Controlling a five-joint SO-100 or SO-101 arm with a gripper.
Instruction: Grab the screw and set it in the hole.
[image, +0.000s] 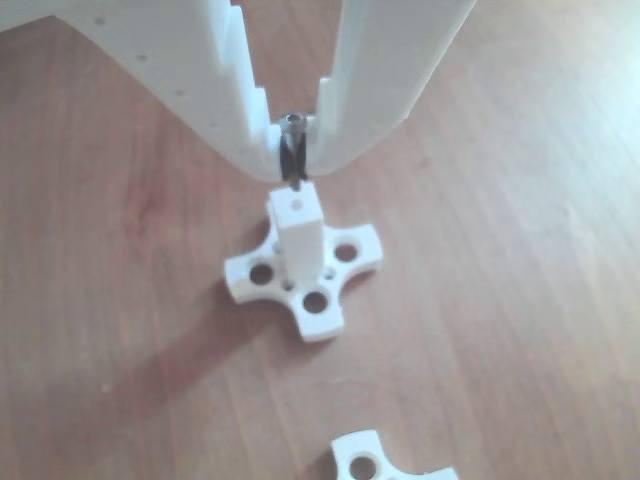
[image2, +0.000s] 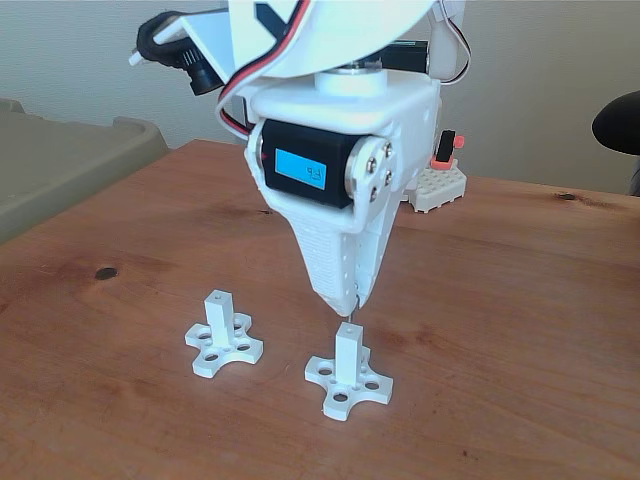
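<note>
In the other view my white gripper comes down from the top edge, shut on the screw. The screw hangs upright, its silvery socket head up between the fingers. Its lower tip sits just above the white square post, slightly behind the tiny hole in the post's end face. The post stands on a cross-shaped base with round holes in its arms. In the fixed view the gripper points straight down over the same post, and the screw's tip nearly touches the post's top.
A second white post on a cross base stands to the left in the fixed view; part of a cross base shows at the bottom edge of the other view. At the back lie a white studded block and a tan bin.
</note>
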